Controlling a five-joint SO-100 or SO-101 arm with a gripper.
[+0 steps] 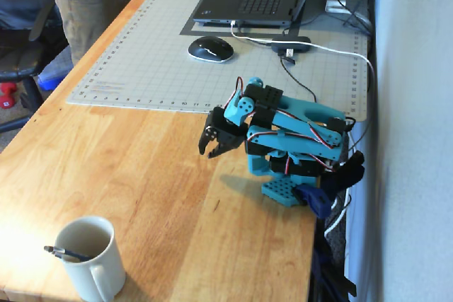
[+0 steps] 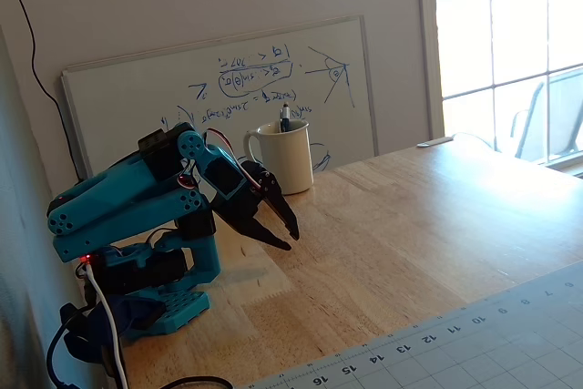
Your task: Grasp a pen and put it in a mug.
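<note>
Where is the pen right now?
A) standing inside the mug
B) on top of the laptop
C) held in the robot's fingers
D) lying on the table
A. The pen leans inside the mug, its end sticking out over the rim in both fixed views, while the gripper sits folded back near the arm's base with nothing between its open fingers.
</note>
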